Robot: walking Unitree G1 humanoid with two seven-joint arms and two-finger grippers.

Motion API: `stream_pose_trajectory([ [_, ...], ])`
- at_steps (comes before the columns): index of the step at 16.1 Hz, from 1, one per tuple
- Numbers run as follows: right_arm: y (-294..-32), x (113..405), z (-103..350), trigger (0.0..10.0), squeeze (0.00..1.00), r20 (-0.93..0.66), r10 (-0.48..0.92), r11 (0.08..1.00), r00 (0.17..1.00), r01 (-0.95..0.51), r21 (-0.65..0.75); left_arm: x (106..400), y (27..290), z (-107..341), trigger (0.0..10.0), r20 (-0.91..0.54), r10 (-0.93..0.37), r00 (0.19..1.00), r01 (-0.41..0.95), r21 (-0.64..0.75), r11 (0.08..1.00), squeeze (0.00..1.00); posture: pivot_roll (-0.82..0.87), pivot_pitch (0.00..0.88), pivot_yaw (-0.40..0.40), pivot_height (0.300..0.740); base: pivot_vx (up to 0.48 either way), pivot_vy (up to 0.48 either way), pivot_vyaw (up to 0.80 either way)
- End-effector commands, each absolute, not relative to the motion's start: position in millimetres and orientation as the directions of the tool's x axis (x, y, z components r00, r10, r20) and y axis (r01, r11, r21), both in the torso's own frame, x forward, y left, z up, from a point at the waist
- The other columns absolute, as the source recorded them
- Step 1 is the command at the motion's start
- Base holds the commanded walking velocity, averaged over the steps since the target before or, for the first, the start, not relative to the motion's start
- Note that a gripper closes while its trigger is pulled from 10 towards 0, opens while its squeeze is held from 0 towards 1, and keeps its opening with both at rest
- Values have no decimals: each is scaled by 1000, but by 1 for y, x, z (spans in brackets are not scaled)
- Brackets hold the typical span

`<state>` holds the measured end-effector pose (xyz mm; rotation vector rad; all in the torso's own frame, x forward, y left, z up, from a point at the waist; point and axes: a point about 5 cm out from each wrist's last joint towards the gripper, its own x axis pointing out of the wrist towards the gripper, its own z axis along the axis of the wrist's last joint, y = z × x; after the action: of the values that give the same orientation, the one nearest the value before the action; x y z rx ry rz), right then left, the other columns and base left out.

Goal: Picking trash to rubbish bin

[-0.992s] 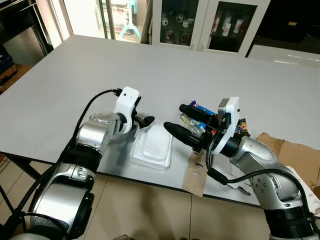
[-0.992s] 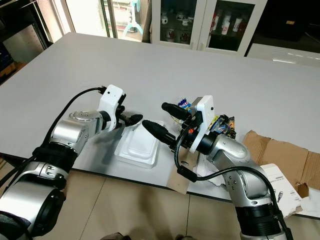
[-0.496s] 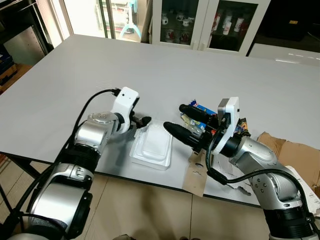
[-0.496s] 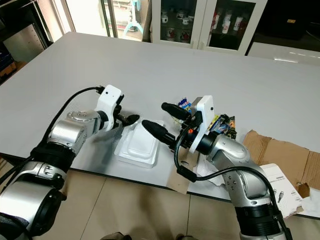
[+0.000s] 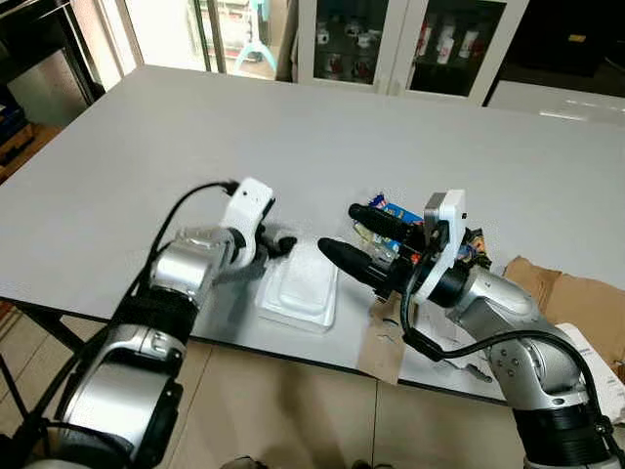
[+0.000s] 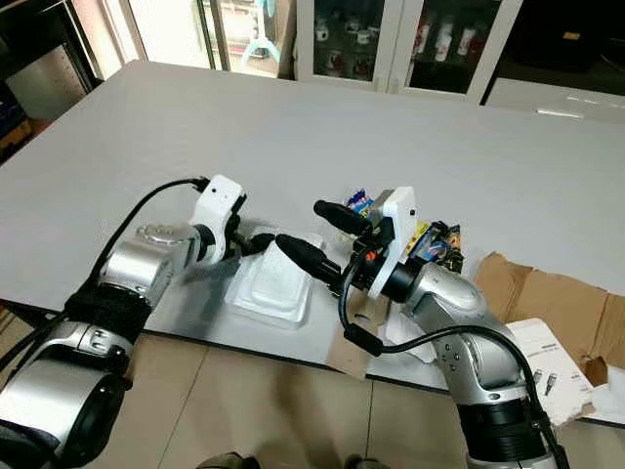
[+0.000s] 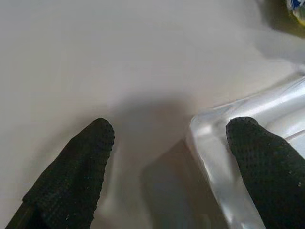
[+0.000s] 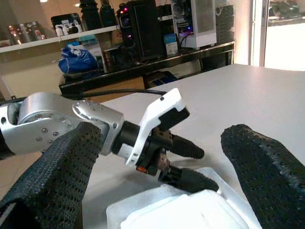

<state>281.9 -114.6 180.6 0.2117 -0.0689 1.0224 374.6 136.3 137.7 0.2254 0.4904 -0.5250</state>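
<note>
A white plastic tray-shaped container (image 5: pixel 298 288) lies near the table's front edge. My left gripper (image 5: pixel 278 244) is open at its far left corner. In the left wrist view one finger (image 7: pixel 71 181) rests over bare table and the other finger (image 7: pixel 267 162) sits over the container's rim (image 7: pixel 214 143). My right gripper (image 5: pixel 338 228) hovers open just right of the container, fingers pointing left, with nothing between them. In the right wrist view it looks across at the left gripper (image 8: pixel 167 143). Colourful snack wrappers (image 5: pixel 391 210) lie behind the right gripper.
More wrappers (image 5: pixel 474 249) lie by the right wrist. A brown paper piece (image 5: pixel 386 337) hangs over the table's front edge. Flattened cardboard (image 5: pixel 566 293) and white papers sit at the right. The grey table (image 5: pixel 342 127) stretches far back to glass cabinets (image 5: pixel 410 49).
My left gripper has dropped slightly and closed in on the container's far left corner. The right arm has held its place. The camera shifted a little.
</note>
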Motion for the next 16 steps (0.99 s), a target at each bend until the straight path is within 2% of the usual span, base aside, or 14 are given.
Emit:
stream_pose_trajectory([
  [1, -113, 280, 182, 10000, 0, 158, 839, 503, 520, -853, 137, 374, 133, 138, 10000, -506, -432, 747, 544, 92, 834, 0, -46, 75, 5, 740, 0, 0, 0],
  [6, -113, 280, 181, 10000, 0, 156, 837, 507, 525, -850, 140, 372, 134, 134, 10000, -531, -417, 738, 549, 113, 828, 0, -43, 76, 5, 740, 0, 0, 0],
  [7, -114, 281, 181, 10000, 0, 157, 836, 509, 527, -849, 140, 371, 134, 133, 8745, -535, -410, 738, 547, 119, 829, 0, -44, 75, 6, 740, 0, 0, 0],
  [9, -114, 281, 182, 10000, 0, 158, 834, 511, 528, -848, 138, 372, 135, 133, 8980, -539, -400, 741, 544, 134, 828, 0, -43, 72, 5, 740, 0, 0, 0],
  [11, -114, 282, 182, 10000, 0, 158, 834, 511, 528, -848, 138, 372, 136, 132, 5294, -548, -386, 742, 544, 157, 824, 0, -42, 70, 6, 740, 0, 0, 0],
  [12, -114, 282, 182, 10000, 0, 159, 835, 510, 527, -849, 138, 371, 137, 131, 1490, -554, -379, 741, 544, 164, 823, 0, -42, 71, 6, 740, 0, 0, 0],
  [13, -114, 282, 182, 10000, 0, 159, 835, 510, 527, -849, 138, 371, 138, 130, 0, -558, -374, 741, 545, 173, 821, 0, -42, 71, 5, 740, 0, 0, 0],
  [16, -114, 282, 182, 10000, 0, 158, 834, 512, 529, -848, 139, 371, 138, 130, 0, -557, -375, 741, 546, 175, 819, 0, -42, 70, 5, 740, 0, 0, 0],
])
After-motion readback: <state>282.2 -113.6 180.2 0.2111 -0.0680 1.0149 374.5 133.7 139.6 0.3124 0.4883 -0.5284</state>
